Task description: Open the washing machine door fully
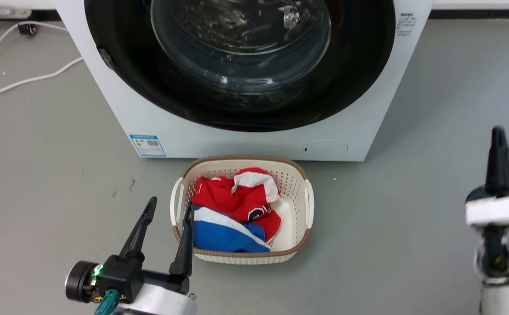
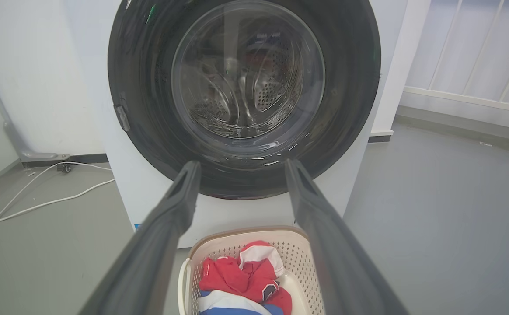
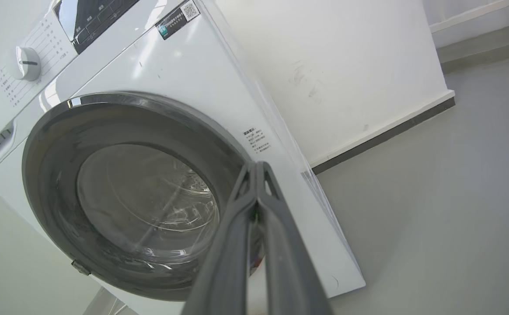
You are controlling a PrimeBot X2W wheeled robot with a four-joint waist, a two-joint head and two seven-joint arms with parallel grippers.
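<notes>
- Washing machine [image 1: 237, 142]: white, on the grey floor, facing both arms.
- Washing machine door [image 1: 241, 65]: shut flush in the front, above and beyond the fingers; small grey tab [image 1: 106, 58] on its left rim, probably the opening side.
- Basket [image 1: 308, 203]: on the floor beneath the door, holding clothes.
- Left gripper [image 1: 170, 204]: fingers spread, empty, aimed doorward; nearer the tab.
- Right gripper [image 1: 497, 133]: fingers pressed together, empty, well to the right.

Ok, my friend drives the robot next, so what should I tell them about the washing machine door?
The left gripper is open and empty, by the basket of clothes.
The right gripper is shut and empty, off to the right.
The door is closed flat on the washing machine, with no gripper touching it.
Done: nothing yet.
Left: get hold of the door and swing it fully open.
</notes>
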